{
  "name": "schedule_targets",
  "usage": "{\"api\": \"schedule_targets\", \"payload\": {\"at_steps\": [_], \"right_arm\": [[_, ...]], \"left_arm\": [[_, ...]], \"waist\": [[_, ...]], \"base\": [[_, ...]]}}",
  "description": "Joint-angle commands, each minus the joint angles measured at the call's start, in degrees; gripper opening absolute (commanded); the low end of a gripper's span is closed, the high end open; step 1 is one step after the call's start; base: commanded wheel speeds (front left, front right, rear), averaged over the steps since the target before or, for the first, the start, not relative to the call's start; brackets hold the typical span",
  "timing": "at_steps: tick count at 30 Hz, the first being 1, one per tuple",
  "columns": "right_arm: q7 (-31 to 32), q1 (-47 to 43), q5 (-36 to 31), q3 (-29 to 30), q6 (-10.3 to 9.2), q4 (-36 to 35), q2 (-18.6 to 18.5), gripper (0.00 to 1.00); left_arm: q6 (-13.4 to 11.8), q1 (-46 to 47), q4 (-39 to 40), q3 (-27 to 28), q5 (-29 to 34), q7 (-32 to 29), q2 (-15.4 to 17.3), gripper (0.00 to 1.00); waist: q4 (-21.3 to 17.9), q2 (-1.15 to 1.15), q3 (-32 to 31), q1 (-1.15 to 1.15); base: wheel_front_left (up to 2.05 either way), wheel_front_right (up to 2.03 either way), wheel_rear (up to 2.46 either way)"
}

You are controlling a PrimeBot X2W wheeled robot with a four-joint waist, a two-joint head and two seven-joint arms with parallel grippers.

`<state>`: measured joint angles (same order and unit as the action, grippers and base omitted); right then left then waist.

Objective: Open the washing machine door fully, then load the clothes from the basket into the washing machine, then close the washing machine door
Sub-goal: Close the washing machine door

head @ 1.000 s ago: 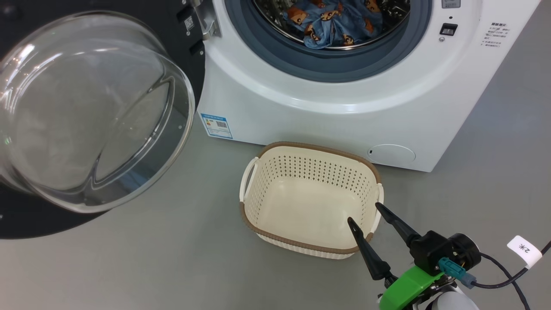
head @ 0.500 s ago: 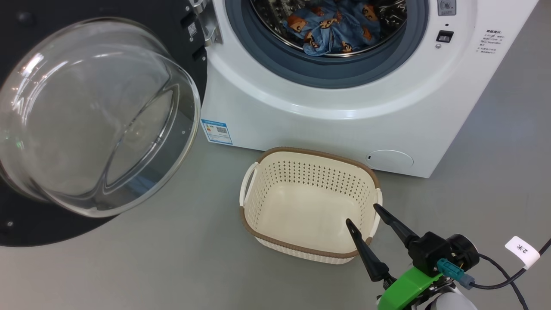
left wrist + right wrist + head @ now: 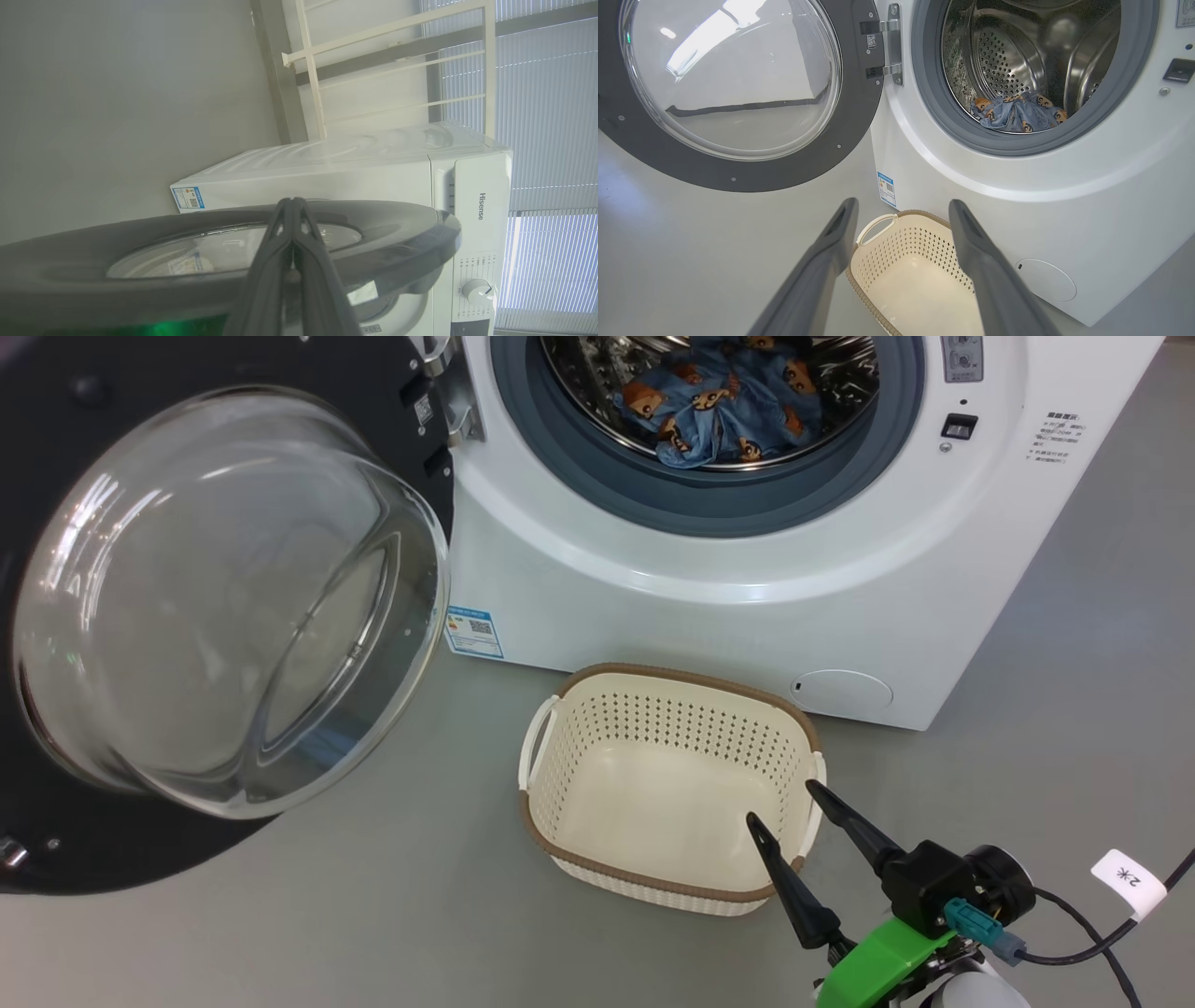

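The washing machine stands with its round black door swung wide to the left on its hinge. Blue clothes with a bear print lie inside the steel drum. In front on the floor sits the cream basket, with nothing in it. My right gripper hovers open over the basket's near right corner. In the left wrist view my left gripper is shut with nothing in it, behind the door's outer face.
Grey floor surrounds the basket. A black cable with a white tag trails at the lower right. In the left wrist view a white rail and window blinds stand beyond the machine.
The head view has shifted, so machine, door and basket sit slightly lower and the drum shows more. My right gripper stays open over the basket.
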<state>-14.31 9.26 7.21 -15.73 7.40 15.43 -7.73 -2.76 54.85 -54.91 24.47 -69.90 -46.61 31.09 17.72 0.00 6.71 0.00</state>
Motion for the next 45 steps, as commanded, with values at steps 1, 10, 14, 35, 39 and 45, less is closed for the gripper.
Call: {"api": "schedule_targets", "payload": {"at_steps": [1, 10, 14, 35, 39, 45], "right_arm": [[-0.7, -0.2, 0.8, -1.2, 0.09, -1.4, 0.2, 1.0], [-0.7, -0.7, 0.6, -0.1, 0.09, -1.8, 0.6, 1.0], [-0.7, -1.1, 0.6, 0.4, 0.09, -2.0, 1.1, 1.0], [-0.7, -3.3, 0.6, 2.6, 0.09, -3.6, 2.0, 1.0], [-0.7, -3.7, 0.5, 3.1, 0.09, -3.9, 2.1, 1.0], [-0.7, -4.3, 0.5, 3.4, 0.09, -3.8, 2.3, 1.0]], "left_arm": [[0.0, -1.5, 1.7, 0.1, -0.8, -1.9, 0.8, 0.0], [-1.9, -3.7, 7.1, -0.7, -0.9, -5.3, 0.2, 0.0], [-3.5, -4.9, 10.7, -0.8, -1.5, -7.5, -0.6, 0.0], [-15.2, -14.9, 34.4, -1.1, -4.3, -16.0, -6.3, 0.0], [-17.6, -16.5, 39.1, -1.4, -4.8, -17.8, -7.1, 0.0], [-20.5, -18.8, 45.2, -2.0, -5.5, -19.5, -9.1, 0.0]], "waist": [[-0.1, 0.0, 0.0, 0.0], [-0.7, 0.0, -0.7, 0.0], [-1.0, 0.0, -1.2, 0.0], [-4.1, 0.0, -3.2, 0.0], [-4.5, 0.0, -3.2, 0.0], [-4.9, 0.0, -3.9, 0.0]], "base": [[0.0, 0.0, 0.0], [0.0, 0.0, 0.0], [0.0, 0.0, 0.0], [0.0, 0.0, 0.0], [0.0, 0.0, 0.0], [0.0, 0.0, 0.0]]}}
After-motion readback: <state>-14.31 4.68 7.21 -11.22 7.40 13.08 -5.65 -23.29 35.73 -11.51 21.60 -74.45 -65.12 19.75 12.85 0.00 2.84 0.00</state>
